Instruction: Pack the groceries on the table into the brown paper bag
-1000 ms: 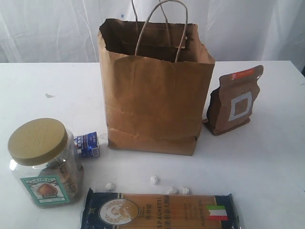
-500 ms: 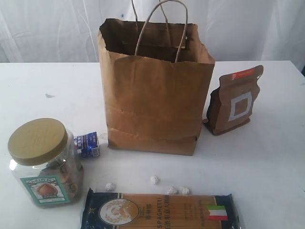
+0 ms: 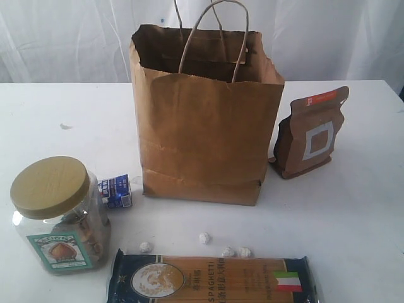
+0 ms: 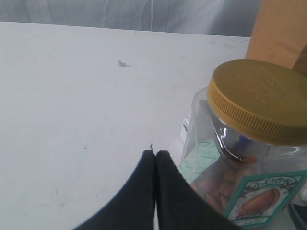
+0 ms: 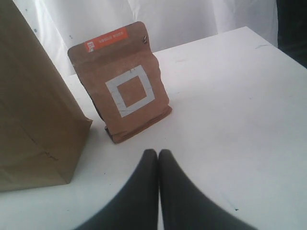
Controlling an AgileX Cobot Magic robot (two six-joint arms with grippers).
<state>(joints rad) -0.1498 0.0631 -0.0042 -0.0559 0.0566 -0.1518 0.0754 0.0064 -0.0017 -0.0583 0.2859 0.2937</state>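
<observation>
1. Left gripper: jaws pressed together, empty, touching nothing
2. Tan-lidded clear jar: upright on the table, just beside the left jaws; probably the heaviest item, rigid, smooth-walled and likely slippery; take across the ribbed lid
3. Small blue-white carton: just beyond the jar from those jaws; light, crushable; pinch gently
4. Tiny foil balls: four, loose, between both pairs of jaws; likely to roll
5. Blue spaghetti packet: lying flat; long, brittle inside, slick film; grip mid-length
6. Brown paper bag: upright, mouth open; soft walls, easily nudged
7. Brown pouch: upright, straight ahead of the right jaws, apart from them; light, pliable; take the flat top seal
8. Right gripper: jaws together, empty
</observation>
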